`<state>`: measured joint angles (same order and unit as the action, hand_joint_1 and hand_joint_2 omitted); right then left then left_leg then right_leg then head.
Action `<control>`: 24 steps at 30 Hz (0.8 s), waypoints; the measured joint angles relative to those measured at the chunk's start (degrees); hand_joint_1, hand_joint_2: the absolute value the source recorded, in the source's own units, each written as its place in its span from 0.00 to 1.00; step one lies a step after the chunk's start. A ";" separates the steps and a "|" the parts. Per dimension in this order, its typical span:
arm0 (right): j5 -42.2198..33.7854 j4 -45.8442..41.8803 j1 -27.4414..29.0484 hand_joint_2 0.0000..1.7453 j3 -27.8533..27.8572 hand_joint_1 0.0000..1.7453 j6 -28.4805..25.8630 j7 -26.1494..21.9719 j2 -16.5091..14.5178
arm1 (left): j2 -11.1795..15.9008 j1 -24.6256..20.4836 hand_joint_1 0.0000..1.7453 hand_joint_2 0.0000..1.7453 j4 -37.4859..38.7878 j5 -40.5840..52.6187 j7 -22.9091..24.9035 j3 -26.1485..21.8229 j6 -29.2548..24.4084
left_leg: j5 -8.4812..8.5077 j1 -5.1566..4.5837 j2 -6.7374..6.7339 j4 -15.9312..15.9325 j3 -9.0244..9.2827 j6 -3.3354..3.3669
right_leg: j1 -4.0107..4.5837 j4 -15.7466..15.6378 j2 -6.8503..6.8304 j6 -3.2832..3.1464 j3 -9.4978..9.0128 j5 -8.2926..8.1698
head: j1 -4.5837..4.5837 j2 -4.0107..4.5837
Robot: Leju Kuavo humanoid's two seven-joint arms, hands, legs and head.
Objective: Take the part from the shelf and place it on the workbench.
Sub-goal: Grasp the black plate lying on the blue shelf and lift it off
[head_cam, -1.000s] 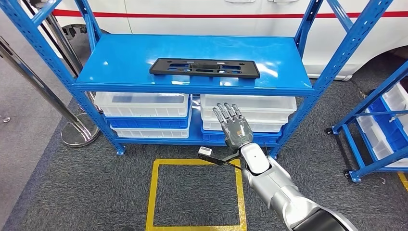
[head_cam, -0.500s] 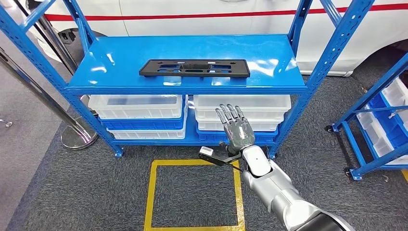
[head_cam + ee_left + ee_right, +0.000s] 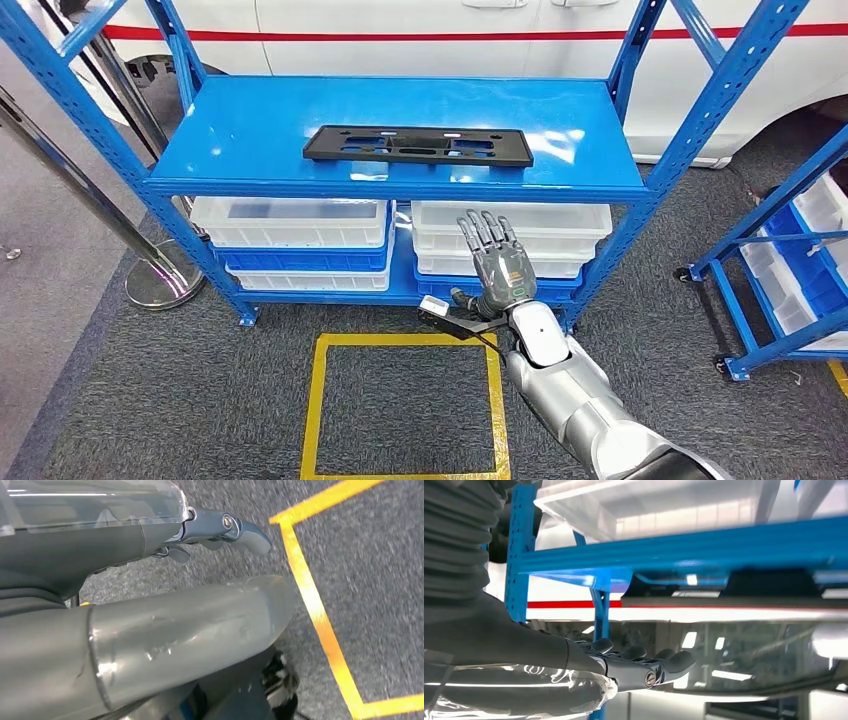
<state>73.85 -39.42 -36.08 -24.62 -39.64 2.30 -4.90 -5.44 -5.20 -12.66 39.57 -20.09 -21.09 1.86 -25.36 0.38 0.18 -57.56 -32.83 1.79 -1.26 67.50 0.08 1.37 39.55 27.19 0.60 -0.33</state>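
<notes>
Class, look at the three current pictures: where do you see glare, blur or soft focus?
Head view: sharp overall, with white glare patches on the blue shelf top beside the black part. Left wrist view: carpet and yellow floor line are motion-smeared. Right wrist view: blown-out white areas, soft background; the right robot hand is fairly crisp.

No readable text or labels anywhere
</notes>
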 joint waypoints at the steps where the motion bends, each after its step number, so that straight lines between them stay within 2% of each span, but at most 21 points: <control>1: 0.07 -0.68 0.08 1.00 0.59 0.00 -0.10 -0.28 0.00 | -0.04 -0.06 0.00 0.00 0.00 0.05 0.00 0.00 0.01 | -0.42 -0.05 0.01 -0.60 -0.21 -0.35 | -0.04 -3.19 -0.02 -0.03 -1.47 -1.25 | 0.01 0.00; 2: 0.15 -1.28 0.16 1.00 1.12 0.00 -0.21 -0.51 -0.07 | -0.07 -0.16 0.00 0.00 0.00 0.10 -0.01 0.00 0.02 | -0.77 -0.12 0.02 -1.10 -0.42 -0.69 | -0.04 -5.40 -0.02 -0.26 -2.44 -1.89 | 0.01 0.00; 3: 0.23 -1.75 0.30 1.00 1.58 0.00 -0.30 -0.71 -0.13 | -0.09 -0.25 0.00 0.00 0.00 0.16 -0.01 0.00 0.02 | -1.02 -0.21 0.01 -1.41 -0.60 -0.99 | 0.05 -6.37 0.02 -0.59 -2.81 -1.85 | 0.02 0.00; 6: 0.43 -2.75 0.79 1.00 2.49 0.00 -0.38 -0.97 -0.29 | -0.15 -0.38 0.00 0.00 0.00 0.43 -0.02 0.00 0.08 | -1.54 -0.10 0.00 -1.81 -0.70 -1.81 | 0.26 -6.55 0.19 -1.83 -2.90 -1.62 | 0.02 0.00; 7: 0.53 -3.06 0.85 1.00 2.70 0.00 -0.39 -1.00 -0.37 | -0.18 -0.41 0.00 0.00 0.00 0.53 -0.02 0.01 0.13 | -2.19 0.00 -0.02 -2.73 -1.03 -2.08 | 0.21 -6.65 0.21 -2.20 -3.05 -1.59 | 0.03 0.00; 9: 0.81 -3.60 0.87 1.00 3.08 0.00 -0.39 -1.10 -0.55 | -0.23 -0.52 0.00 0.00 0.00 0.66 -0.02 0.02 0.24 | -4.29 0.13 -0.04 -6.42 -2.63 -2.45 | 0.13 -6.76 0.20 -2.72 -3.36 -1.45 | 0.03 0.00; 11: 1.14 -3.87 0.96 1.00 3.43 0.00 -0.38 -1.24 -0.74 | -0.28 -0.62 0.00 0.00 0.00 0.71 -0.02 0.02 0.31 | -6.80 0.20 -0.04 -12.33 -5.66 -2.63 | 0.29 -6.76 0.17 -3.03 -3.55 -1.26 | 0.04 0.00; 12: 1.26 -3.94 1.08 1.00 3.58 0.00 -0.38 -1.32 -0.83 | -0.30 -0.64 0.00 0.00 0.00 0.74 -0.02 0.02 0.32 | -7.59 0.21 -0.03 -15.20 -7.32 -2.66 | 0.41 -6.75 0.16 -3.13 -3.64 -1.16 | 0.04 0.00; 13: 1.33 -4.07 1.25 1.00 3.73 0.00 -0.38 -1.40 -0.90 | -0.30 -0.64 0.00 0.00 0.00 0.76 -0.01 0.02 0.33 | -7.63 0.22 -0.03 -16.97 -8.53 -2.63 | 0.54 -6.75 0.18 -3.20 -3.76 -1.04 | 0.04 0.00; 14: 1.36 -4.31 1.42 1.00 3.89 0.00 -0.38 -1.48 -0.97 | -0.31 -0.63 0.00 0.00 0.00 0.77 -0.01 0.02 0.33 | -6.66 0.21 -0.03 -16.94 -8.89 -2.49 | 0.66 -6.75 0.21 -3.24 -3.93 -0.89 | 0.04 0.00; 15: 1.35 -4.63 1.55 1.00 4.05 0.00 -0.38 -1.57 -1.05 | -0.31 -0.65 0.00 0.00 0.00 0.79 0.00 0.02 0.33 | -4.70 0.18 -0.03 -14.64 -8.12 -2.24 | 0.76 -6.74 0.26 -3.23 -4.20 -0.72 | 0.04 0.00; 17: 1.31 -5.36 1.61 1.00 4.43 0.00 -0.39 -1.69 -1.31 | -0.31 -0.76 0.00 0.00 0.00 0.80 -0.01 0.02 0.33 | -0.67 -0.07 -0.03 -7.18 -4.88 -1.49 | 0.95 -6.76 0.34 -3.08 -4.77 -0.30 | 0.04 0.00; 18: 1.28 -5.61 1.58 1.00 4.61 0.00 -0.41 -1.72 -1.42 | -0.31 -0.87 0.00 0.00 0.00 0.81 -0.01 0.02 0.33 | 0.30 -0.27 -0.03 -4.25 -3.51 -1.14 | 1.00 -6.78 0.37 -2.90 -4.94 -0.14 | 0.04 0.00; 19: 1.30 -5.77 1.59 1.00 4.74 0.00 -0.43 -1.73 -1.49 | -0.32 -0.97 0.00 0.00 0.00 0.80 -0.02 0.02 0.33 | 0.52 -0.48 -0.01 -2.61 -2.73 -0.89 | 1.01 -6.84 0.36 -2.65 -5.01 -0.05 | 0.03 0.00; 22: 1.48 -5.99 1.67 1.00 4.89 0.00 -0.45 -1.73 -1.58 | -0.37 -1.06 0.00 0.00 0.00 0.80 -0.04 0.02 0.33 | 0.35 -0.57 0.04 -1.30 -1.98 -0.34 | 0.88 -7.08 0.24 -1.70 -5.21 0.11 | 0.02 0.00; 24: 1.49 -6.15 1.57 1.00 4.98 0.00 -0.46 -1.73 -1.64 | -0.43 -1.09 0.00 0.00 0.00 0.80 -0.07 0.02 0.33 | 0.58 -0.27 -0.04 -0.25 -1.17 0.20 | 0.89 -4.91 0.19 -1.20 -4.31 1.32 | 0.02 0.00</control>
<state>75.34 -45.57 -34.51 -19.64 -40.11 0.57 -6.54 -5.87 -6.28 -12.66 40.37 -20.16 -21.08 2.19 -24.77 0.11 0.14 -57.81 -34.00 1.99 -0.36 62.59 0.27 0.17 35.24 28.51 0.62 -0.33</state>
